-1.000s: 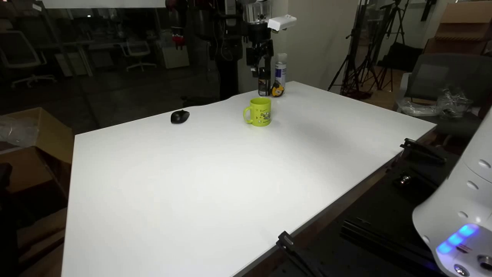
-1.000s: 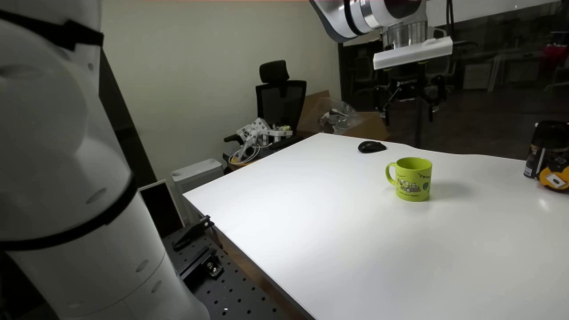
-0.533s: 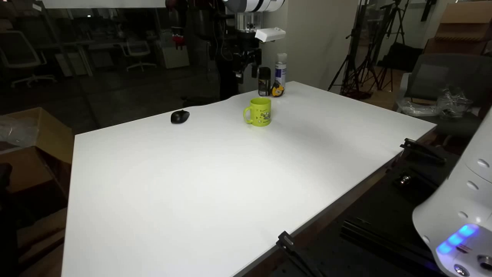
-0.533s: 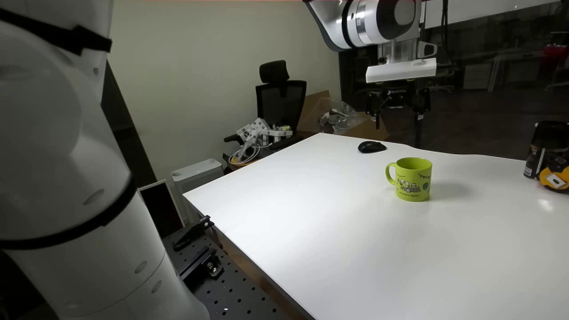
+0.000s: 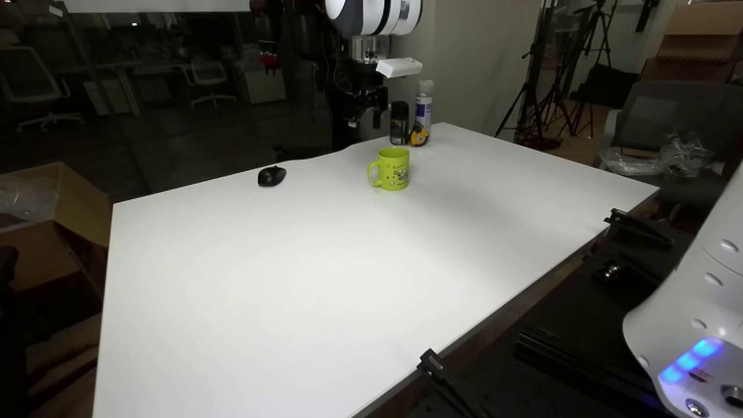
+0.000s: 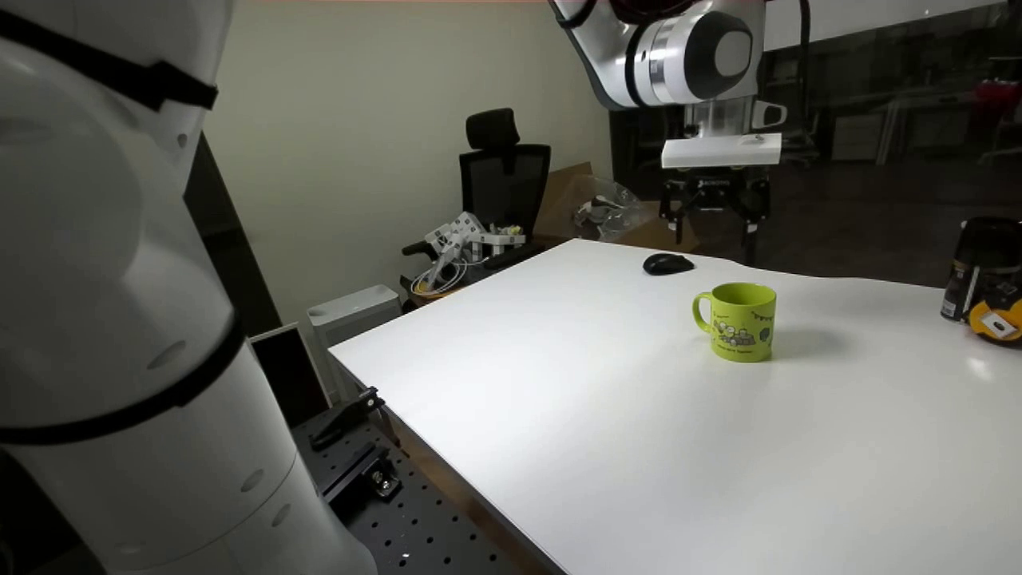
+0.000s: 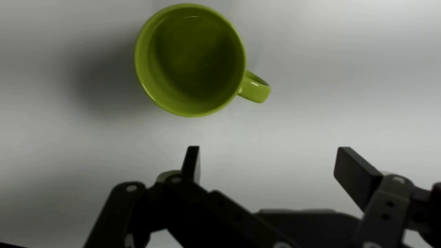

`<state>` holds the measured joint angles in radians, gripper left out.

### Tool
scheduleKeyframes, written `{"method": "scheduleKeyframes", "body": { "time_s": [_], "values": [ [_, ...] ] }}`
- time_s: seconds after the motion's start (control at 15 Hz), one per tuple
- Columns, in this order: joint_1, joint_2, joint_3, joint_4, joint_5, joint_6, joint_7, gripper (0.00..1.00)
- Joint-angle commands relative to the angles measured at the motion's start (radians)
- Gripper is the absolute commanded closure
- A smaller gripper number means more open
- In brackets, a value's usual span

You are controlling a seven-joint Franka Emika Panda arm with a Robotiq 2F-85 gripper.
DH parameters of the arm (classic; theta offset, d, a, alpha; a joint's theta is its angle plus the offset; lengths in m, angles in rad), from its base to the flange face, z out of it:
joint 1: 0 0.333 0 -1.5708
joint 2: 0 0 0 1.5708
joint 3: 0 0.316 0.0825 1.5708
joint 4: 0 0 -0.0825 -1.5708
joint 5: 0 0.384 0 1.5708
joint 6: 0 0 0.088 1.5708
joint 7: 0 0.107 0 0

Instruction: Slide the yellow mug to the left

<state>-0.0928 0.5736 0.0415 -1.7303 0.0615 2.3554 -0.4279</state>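
The yellow mug (image 5: 393,169) is yellow-green with a printed pattern and stands upright on the white table (image 5: 261,278). It also shows in an exterior view (image 6: 741,323), its handle on the left there. In the wrist view the mug (image 7: 193,58) is seen from above at the top, left of centre, its handle pointing right. My gripper (image 7: 268,158) is open, with only table between its fingers. In both exterior views the gripper (image 5: 364,122) (image 6: 714,247) hangs above table height, apart from the mug, its fingertips higher than the rim.
A black mouse (image 5: 271,176) lies near the table's edge; it also shows in an exterior view (image 6: 667,263). A dark bottle (image 5: 399,123), a white and blue spray can (image 5: 423,113) and a yellow and black round object (image 5: 419,134) stand together at a far edge.
My gripper has come down and shifted left in both exterior views, away from in front of the dark bottle. It stays open. The mug and the other objects have not moved.
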Motion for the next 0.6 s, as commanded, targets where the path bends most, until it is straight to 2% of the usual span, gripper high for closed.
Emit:
{"method": "scheduleKeyframes", "body": {
  "time_s": [0.0,0.27,0.53],
  "values": [
    [-0.011,-0.007,0.013,-0.016,-0.009,0.015,0.011,0.00],
    [-0.004,-0.045,0.004,-0.121,0.014,0.071,0.094,0.00],
    [0.004,-0.103,0.008,-0.282,0.049,0.194,0.178,0.00]
  ]
}}
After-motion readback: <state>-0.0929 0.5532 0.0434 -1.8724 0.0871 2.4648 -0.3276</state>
